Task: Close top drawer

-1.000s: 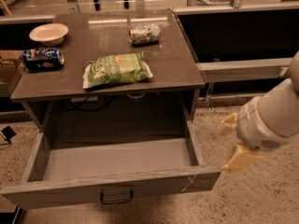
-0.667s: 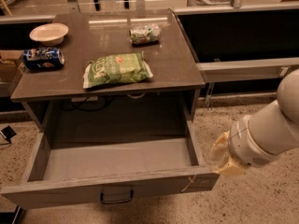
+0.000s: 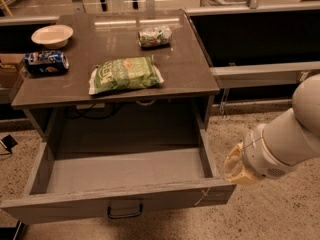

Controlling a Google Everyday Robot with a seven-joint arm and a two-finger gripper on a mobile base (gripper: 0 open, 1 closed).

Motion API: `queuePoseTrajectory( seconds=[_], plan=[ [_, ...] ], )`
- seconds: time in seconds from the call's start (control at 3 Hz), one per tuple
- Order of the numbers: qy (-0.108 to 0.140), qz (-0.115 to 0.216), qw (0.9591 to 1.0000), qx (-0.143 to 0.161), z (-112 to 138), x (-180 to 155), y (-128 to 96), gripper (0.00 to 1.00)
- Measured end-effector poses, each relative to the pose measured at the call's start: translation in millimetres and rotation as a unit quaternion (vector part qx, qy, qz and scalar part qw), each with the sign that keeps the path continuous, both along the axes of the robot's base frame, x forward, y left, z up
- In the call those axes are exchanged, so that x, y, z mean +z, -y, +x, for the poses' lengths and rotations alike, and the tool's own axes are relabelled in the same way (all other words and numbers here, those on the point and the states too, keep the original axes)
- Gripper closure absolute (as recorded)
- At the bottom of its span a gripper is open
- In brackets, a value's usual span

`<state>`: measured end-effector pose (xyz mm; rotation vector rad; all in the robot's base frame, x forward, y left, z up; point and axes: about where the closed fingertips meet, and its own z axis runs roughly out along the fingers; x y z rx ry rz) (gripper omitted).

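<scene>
The top drawer (image 3: 120,201) is a wide, shallow grey wood drawer, pulled far out of the cabinet and empty inside. Its flat front faces the bottom of the view, with a small dark wire handle (image 3: 124,212) at the centre and a pale scratch (image 3: 202,196) near the right end. My gripper (image 3: 233,167) is at the end of the white arm (image 3: 290,139) coming in from the right. It sits just right of the drawer's front right corner, close to it or touching it.
On the cabinet top (image 3: 190,74) lie a green bag (image 3: 126,74), a small green can (image 3: 154,36), a blue can (image 3: 46,62) on its side and a white bowl (image 3: 52,34). A dark shelf unit (image 3: 260,34) stands to the right. Speckled floor (image 3: 260,214) lies below.
My arm and gripper have moved left and slightly down, staying just right of the drawer's front right corner. The drawer has stayed open.
</scene>
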<state>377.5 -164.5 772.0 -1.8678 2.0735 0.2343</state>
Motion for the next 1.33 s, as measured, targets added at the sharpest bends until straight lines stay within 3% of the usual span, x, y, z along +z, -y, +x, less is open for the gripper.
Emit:
queuePoseTrajectory(
  seconds=[0.67,1.0,1.33],
  plan=[
    [0.005,-0.013,0.9999,-0.009,-11,-97,-45,1.00],
    [0.019,-0.015,0.9997,0.000,-20,-132,-65,1.00],
    [0.025,-0.016,0.9995,0.006,-23,-147,-74,1.00]
  ],
)
